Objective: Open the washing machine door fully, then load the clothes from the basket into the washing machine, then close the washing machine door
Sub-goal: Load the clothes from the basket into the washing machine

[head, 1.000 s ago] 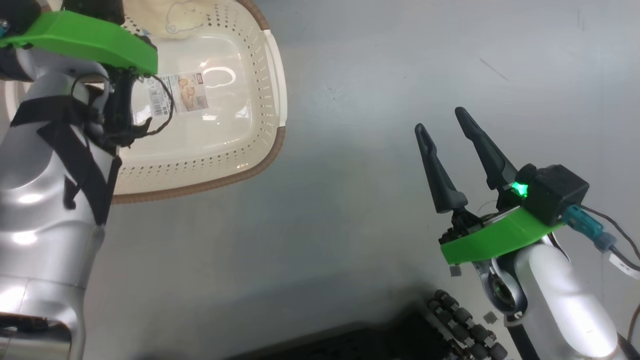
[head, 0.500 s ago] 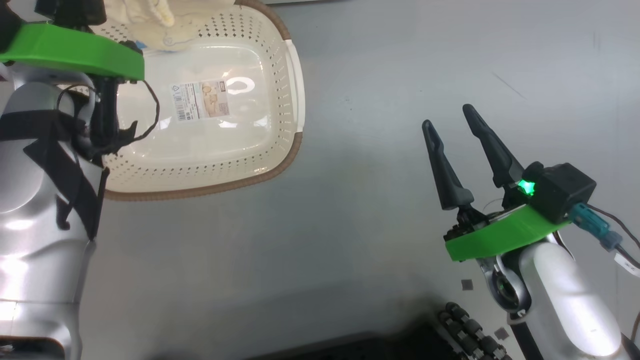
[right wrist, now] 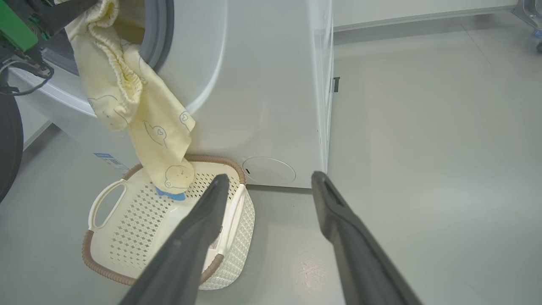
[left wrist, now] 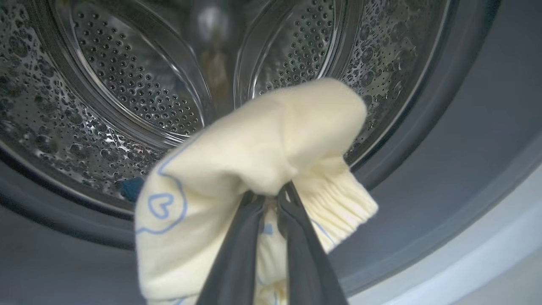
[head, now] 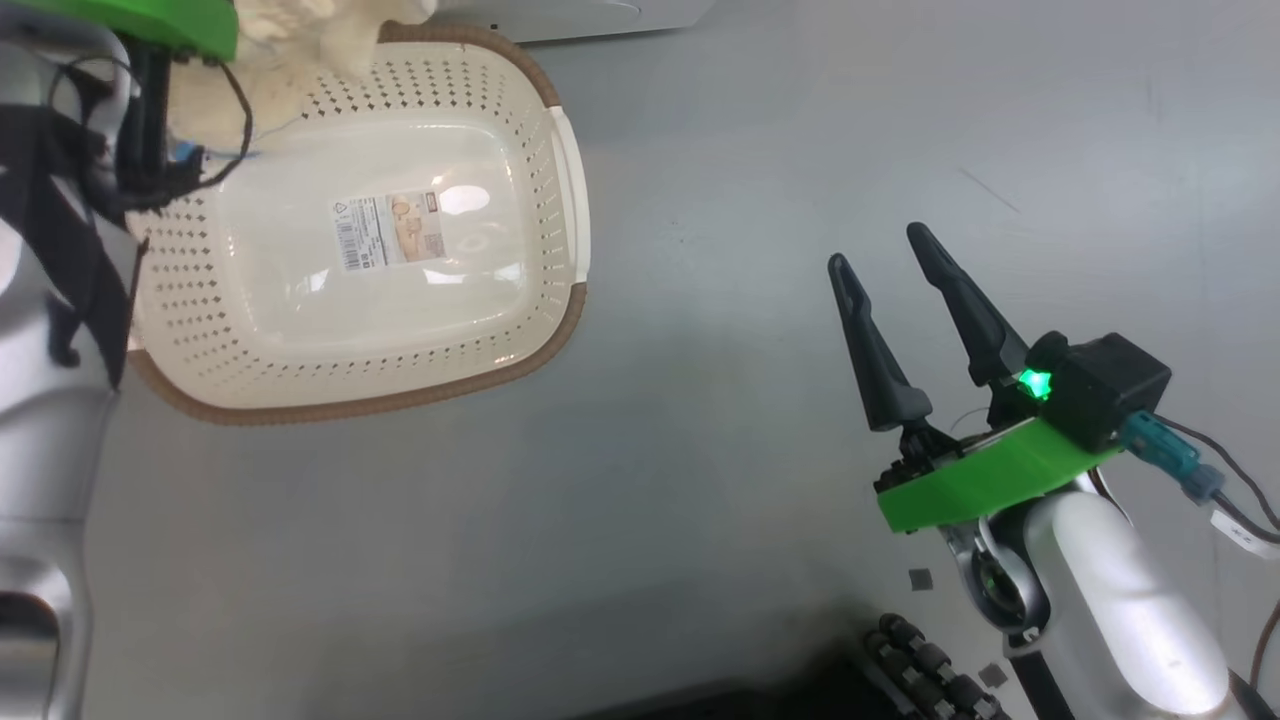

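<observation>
Left end effector (left wrist: 271, 195) tight on clothes (left wrist: 262, 140)

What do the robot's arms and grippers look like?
The right gripper and left gripper each have two long, tapering dark fingers. Green plates sit behind them; forearms are silver. The right plate carries a black box with a green light; black straps wrap the left arm.

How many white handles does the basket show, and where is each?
2, in the right wrist view. The first handle is at the basket's left end in that view; the second handle is at the opposite end, partly behind the right gripper. None seems hidden.
</observation>
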`<state>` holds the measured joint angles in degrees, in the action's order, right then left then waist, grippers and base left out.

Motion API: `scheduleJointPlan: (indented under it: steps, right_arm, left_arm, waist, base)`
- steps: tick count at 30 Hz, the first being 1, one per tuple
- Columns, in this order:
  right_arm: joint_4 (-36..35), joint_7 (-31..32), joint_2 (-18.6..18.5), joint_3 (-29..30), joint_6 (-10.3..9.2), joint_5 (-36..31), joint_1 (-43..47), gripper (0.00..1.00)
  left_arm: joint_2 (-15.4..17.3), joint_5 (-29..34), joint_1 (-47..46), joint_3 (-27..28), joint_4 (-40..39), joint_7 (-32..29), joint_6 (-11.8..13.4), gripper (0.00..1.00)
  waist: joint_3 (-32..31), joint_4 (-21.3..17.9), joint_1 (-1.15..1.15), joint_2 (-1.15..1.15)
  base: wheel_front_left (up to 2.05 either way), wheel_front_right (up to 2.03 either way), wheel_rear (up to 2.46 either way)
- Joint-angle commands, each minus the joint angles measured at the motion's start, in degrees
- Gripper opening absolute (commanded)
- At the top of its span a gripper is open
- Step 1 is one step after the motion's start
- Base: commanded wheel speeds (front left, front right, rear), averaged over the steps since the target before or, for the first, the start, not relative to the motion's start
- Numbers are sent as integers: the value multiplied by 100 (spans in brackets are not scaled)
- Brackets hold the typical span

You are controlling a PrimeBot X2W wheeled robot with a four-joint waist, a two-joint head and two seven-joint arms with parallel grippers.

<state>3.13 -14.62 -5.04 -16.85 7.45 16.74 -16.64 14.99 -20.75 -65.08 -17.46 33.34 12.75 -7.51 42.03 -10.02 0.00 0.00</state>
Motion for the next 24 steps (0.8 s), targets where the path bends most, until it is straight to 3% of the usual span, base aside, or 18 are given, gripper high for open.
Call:
scheduleJointPlan:
  steps: [1,10,24]
  right_arm:
    - [-120,-38,21,-141,3,67,172,100]
    - [-97,-38,43,-188,3,125,238,100]
    - [-52,-38,102,-366,3,198,395,100]
  left_arm:
    - [302,52,-409,39,-40,-128,2,0]
    - [447,163,-1133,-149,548,-497,23,0]
    - [342,314,-2092,-414,1521,-965,89,0]
  waist:
    - [-31,-74,0,0]
    - [-68,-241,0,0]
    - [115,-486,0,0]
  base:
    - [0,0,0]
    - [0,0,0]
    - [0,0,0]
